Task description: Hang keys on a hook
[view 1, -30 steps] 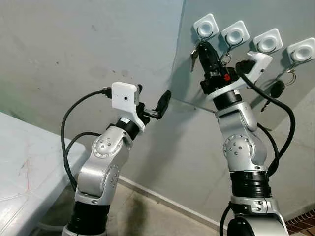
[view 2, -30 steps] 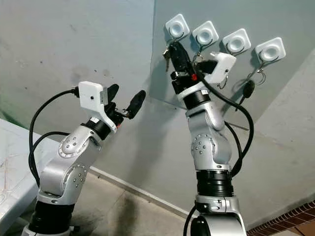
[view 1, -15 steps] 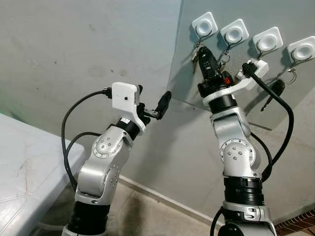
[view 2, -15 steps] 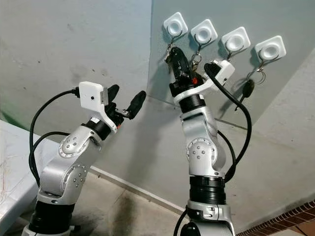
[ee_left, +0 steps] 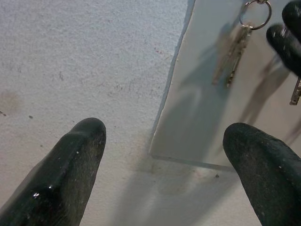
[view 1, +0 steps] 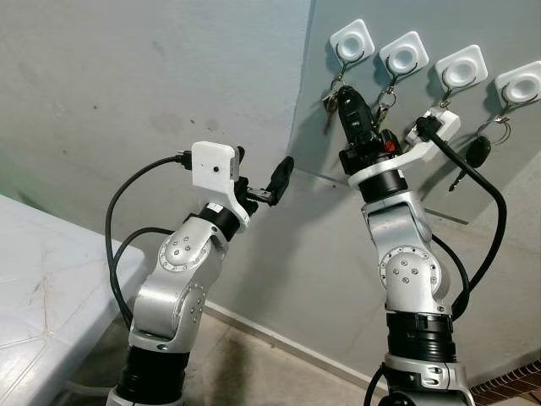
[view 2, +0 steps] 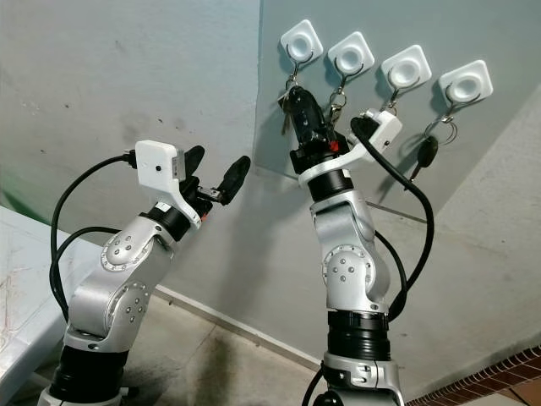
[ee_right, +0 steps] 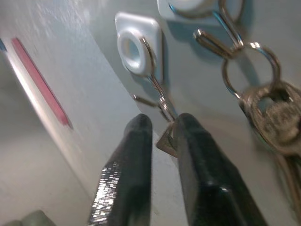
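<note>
Four white hooks sit in a row on a grey wall panel. My right gripper reaches up to the leftmost hook, just below it. It is slightly open and not holding the keys, which dangle beside its fingers. In the right wrist view a key hangs beyond the gap between the two fingers, and its ring sits on the wire of the hook. My left gripper is open and held up toward the wall, left of the panel, holding nothing.
The second hook carries a key bunch, and the rightmost hook carries a black car key. A white table stands at lower left. The concrete floor runs below the wall.
My right wrist has turned and its forearm has shifted a little left and down, still at the leftmost hook. The left arm has not moved.
</note>
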You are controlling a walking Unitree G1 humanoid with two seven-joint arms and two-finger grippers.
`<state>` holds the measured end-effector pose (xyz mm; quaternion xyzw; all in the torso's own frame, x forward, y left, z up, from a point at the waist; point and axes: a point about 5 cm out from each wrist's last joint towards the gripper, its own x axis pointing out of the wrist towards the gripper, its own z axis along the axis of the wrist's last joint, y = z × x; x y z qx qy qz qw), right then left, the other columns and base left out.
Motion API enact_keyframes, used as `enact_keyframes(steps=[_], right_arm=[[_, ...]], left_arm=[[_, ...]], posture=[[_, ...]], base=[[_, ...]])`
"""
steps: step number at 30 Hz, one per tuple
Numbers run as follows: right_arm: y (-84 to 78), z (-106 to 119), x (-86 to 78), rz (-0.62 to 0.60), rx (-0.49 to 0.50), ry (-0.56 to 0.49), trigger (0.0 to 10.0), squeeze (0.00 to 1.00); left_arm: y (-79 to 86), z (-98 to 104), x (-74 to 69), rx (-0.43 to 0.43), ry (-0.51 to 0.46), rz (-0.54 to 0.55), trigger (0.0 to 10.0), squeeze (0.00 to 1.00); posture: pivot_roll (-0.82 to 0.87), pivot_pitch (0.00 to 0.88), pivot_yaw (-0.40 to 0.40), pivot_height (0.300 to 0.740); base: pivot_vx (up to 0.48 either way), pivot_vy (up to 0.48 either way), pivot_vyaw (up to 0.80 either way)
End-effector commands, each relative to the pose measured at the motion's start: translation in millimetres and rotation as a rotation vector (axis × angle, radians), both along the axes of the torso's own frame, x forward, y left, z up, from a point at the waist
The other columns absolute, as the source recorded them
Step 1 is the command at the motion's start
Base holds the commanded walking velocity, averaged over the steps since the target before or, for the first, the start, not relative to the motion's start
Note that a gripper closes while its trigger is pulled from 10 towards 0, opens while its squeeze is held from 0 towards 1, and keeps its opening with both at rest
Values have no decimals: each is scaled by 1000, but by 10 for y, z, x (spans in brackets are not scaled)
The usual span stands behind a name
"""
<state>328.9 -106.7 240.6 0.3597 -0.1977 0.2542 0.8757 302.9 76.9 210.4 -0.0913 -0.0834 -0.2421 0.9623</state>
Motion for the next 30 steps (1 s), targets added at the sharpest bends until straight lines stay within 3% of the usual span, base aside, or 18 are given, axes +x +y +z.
enact_keyframes(steps=[1,9,13,16,17,19,21,24,26,27,28,30], right_arm=[[3,26,-28,-4,-56,-40,10000,1000],[-16,-235,-69,-31,-261,-34,10000,1000],[-41,-320,-75,-36,-284,-16,10000,1000],[-111,-509,-84,-52,-318,36,10000,1000],[-164,-644,-92,-68,-340,79,10000,1000],[-181,-691,-96,-74,-349,94,10000,1000],[-252,-938,-122,-89,-382,166,10000,1000],[-293,-1157,-148,-94,-409,230,10000,1000],[-304,-1211,-154,-97,-409,249,10000,1000],[-328,-1373,-176,-109,-447,294,10000,1000],[-328,-1373,-176,-109,-447,294,10000,1000],[-346,-1560,-212,-118,-470,354,10000,1000]], left_arm=[[-7,15,-13,0,-6,7,10000,0],[25,-166,-4,24,42,40,10000,0],[41,-243,2,37,64,60,10000,0],[101,-433,12,44,125,107,10000,0],[151,-580,16,57,168,139,10000,0],[170,-631,15,63,182,148,10000,0],[264,-904,2,45,268,197,10000,0],[335,-1183,-31,84,346,216,10000,0],[358,-1246,-39,92,361,229,10000,0],[424,-1440,-67,85,427,260,10000,0],[424,-1440,-67,85,427,260,10000,0],[502,-1650,-110,101,480,294,10000,0]], posture=[[36,70,-46,732],[34,72,-45,732],[32,69,-42,732],[32,63,-38,732],[33,62,-38,732],[33,60,-37,732],[31,54,-32,732],[29,46,-26,732],[29,46,-26,732],[30,39,-18,732],[30,39,-18,732],[29,33,-10,732]], base=[[0,0,0],[0,0,0],[0,0,0],[0,0,0],[0,0,0],[0,0,0],[0,0,0],[0,0,0],[0,0,0],[0,0,0],[0,0,0],[0,0,0]])
